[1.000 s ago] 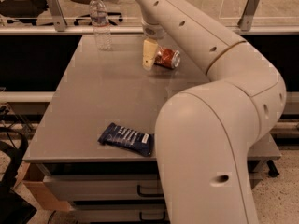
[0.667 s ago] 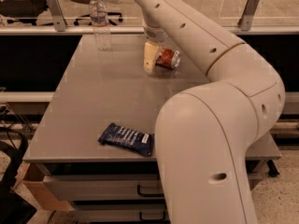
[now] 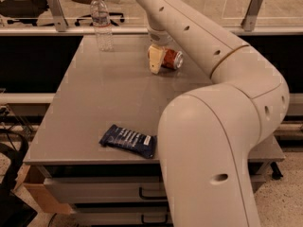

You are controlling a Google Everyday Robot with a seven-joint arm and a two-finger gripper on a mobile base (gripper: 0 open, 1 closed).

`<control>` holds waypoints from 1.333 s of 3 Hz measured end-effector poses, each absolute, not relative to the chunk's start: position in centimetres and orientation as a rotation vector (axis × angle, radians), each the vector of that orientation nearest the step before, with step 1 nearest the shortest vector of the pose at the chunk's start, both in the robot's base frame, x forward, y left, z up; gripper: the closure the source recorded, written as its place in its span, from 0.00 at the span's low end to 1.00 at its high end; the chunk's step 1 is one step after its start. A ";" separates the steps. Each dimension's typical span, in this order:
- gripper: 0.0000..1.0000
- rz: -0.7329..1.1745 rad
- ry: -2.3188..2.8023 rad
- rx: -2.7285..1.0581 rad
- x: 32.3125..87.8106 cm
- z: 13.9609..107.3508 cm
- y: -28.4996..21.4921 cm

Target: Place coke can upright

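The coke can [image 3: 172, 59] is red-orange with a silver end and lies on its side at the far middle of the grey table [image 3: 109, 103], its silver end facing right. My gripper [image 3: 158, 64] hangs from the cream arm that reaches in from the right, and it sits right at the can's left end, touching or nearly touching it. The part of the can behind the gripper is hidden.
A clear plastic water bottle [image 3: 102, 22] stands upright at the table's far left. A dark blue snack packet [image 3: 128, 140] lies near the front edge. My big cream arm [image 3: 222, 126] covers the table's right side. A glass rail runs behind the table.
My gripper has shifted slightly down and to the right at the can. The can itself has hardly moved.
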State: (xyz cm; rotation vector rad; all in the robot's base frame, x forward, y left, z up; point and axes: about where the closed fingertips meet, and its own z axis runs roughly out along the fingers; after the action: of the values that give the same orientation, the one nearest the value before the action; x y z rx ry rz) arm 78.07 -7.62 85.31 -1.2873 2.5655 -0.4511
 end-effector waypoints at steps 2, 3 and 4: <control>0.73 -0.450 2.556 -1.287 78.5 84.8 -7.5; 0.95 -0.449 2.553 -1.288 78.7 84.6 -7.4; 1.00 -0.449 2.553 -1.289 78.7 84.6 -7.4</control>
State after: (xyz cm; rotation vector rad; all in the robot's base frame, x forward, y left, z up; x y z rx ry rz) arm 78.71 -7.38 84.56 -1.2887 2.5525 -0.4490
